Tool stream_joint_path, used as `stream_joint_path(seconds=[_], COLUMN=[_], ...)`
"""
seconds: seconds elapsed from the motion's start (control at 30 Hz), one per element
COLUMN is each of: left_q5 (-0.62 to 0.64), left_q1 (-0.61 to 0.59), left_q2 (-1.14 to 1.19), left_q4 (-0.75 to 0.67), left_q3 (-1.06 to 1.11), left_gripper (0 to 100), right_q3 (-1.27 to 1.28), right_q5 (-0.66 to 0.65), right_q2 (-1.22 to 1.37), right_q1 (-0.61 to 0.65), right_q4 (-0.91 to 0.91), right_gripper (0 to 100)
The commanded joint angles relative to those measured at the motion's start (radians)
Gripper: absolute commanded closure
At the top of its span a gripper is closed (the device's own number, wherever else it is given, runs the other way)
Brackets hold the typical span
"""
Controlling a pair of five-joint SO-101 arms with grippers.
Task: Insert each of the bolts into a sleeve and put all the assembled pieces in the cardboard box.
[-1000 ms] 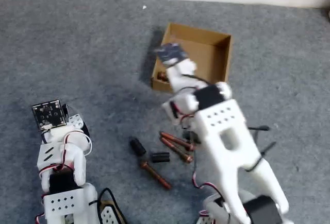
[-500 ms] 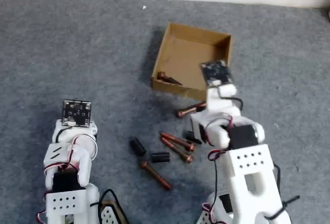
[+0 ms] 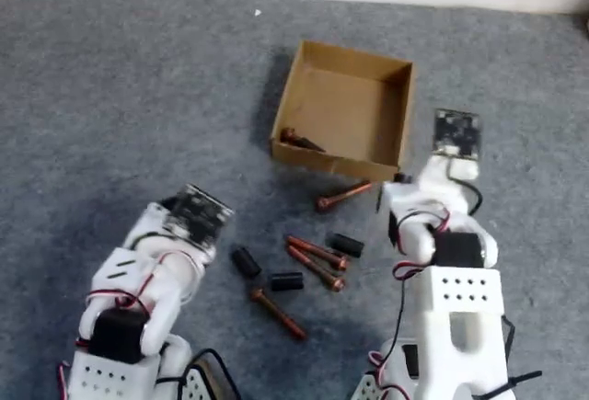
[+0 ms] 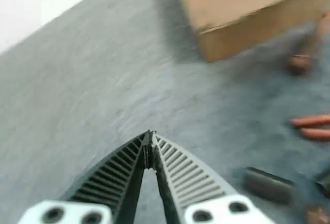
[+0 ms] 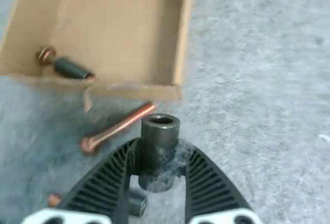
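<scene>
- The right gripper (image 5: 161,154) is clamping an upright black sleeve (image 5: 160,134) just near of the cardboard box (image 3: 336,165).
- The left gripper (image 4: 149,149) is sitting pinched together, gripping nothing.
- One assembled piece (image 3: 299,139) is lying in the box's near-left corner — loose bolts (image 3: 313,253) and spare sleeves (image 3: 285,281) are lying between the arms.

Bright, even light; the cardboard box (image 3: 342,110) throws a soft shadow onto the grey carpet (image 3: 138,97) beside it.

One assembled piece (image 3: 299,139) lies in the cardboard box (image 3: 345,110), a bolt (image 3: 343,196) just outside.
</scene>
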State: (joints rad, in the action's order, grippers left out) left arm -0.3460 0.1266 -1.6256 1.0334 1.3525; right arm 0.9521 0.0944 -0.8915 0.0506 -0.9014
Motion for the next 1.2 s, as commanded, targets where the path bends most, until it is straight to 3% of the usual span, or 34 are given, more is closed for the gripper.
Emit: stream_joint_path(seconds=[0.0,0.23,0.63,1.07,1.17], left_q5=[-0.029,-0.189,-0.193,-0.196,-0.273], left_q1=[0.142,0.317,0.604,0.63,0.648], left_q2=[0.111,0.542,1.056,1.468,1.501], left_q4=[0.035,0.029,-0.204,-0.259,-0.258], left_q3=[-0.134,-0.286,-0.371,-0.601,-0.608], left_gripper=[98,89,87,86,87], right_q3=[-0.007,-0.007,-0.007,-0.012,-0.016], right_q5=[0.052,0.097,0.109,0.104,0.107], right_q2=[-0.028,-0.028,-0.027,-0.036,-0.036], right_q1=[-0.076,-0.154,-0.214,-0.222,-0.248], right_q4=[0.056,0.07,0.105,0.105,0.105], right_gripper=[99.3,99.3,99.3,99.3,99.3])
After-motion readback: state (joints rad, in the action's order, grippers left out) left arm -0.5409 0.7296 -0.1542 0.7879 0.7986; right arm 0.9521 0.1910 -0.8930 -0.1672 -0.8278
